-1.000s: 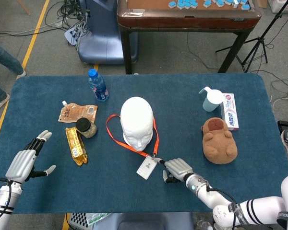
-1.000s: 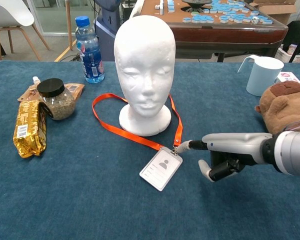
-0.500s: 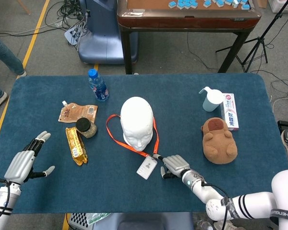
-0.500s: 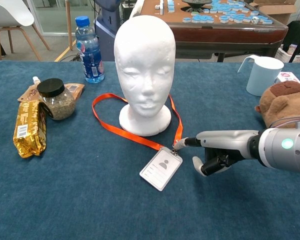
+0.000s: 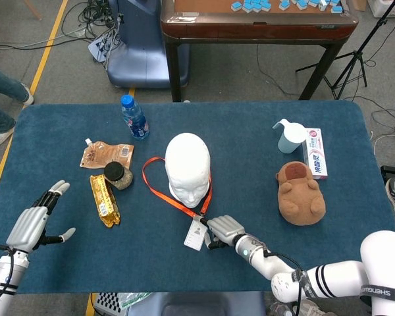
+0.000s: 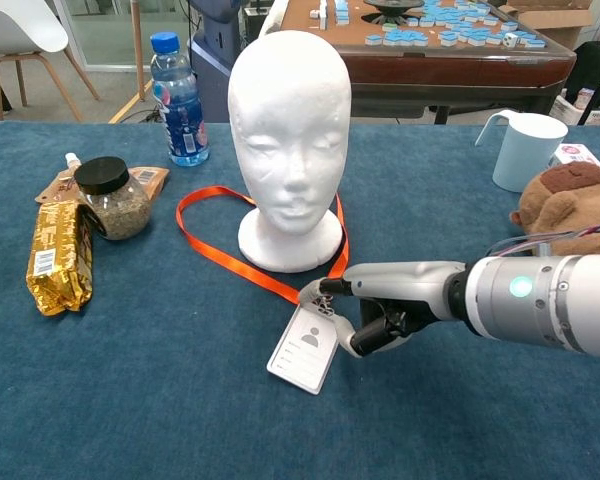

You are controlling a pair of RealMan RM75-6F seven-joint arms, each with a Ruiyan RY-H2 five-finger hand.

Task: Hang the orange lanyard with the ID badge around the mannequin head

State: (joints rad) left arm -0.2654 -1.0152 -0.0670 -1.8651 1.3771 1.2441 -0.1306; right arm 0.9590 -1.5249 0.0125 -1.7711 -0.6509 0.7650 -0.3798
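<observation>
The white mannequin head stands upright mid-table. The orange lanyard lies flat in a loop around its base, not over the head. Its ID badge lies in front of the base, tilted. My right hand is low over the table just right of the badge; its forefinger tip rests on the lanyard's clip and the thumb sits against the badge's right edge, other fingers curled. My left hand hovers open at the table's near left, far from the lanyard.
Left of the head are a blue-capped water bottle, a black-lidded jar, a gold snack pack and a brown pouch. On the right: brown plush toy, pale jug, toothpaste box.
My right hand has slid left along the table, taking the clip and badge with it; the lanyard loop has shifted left around the base. The left hand has stayed put.
</observation>
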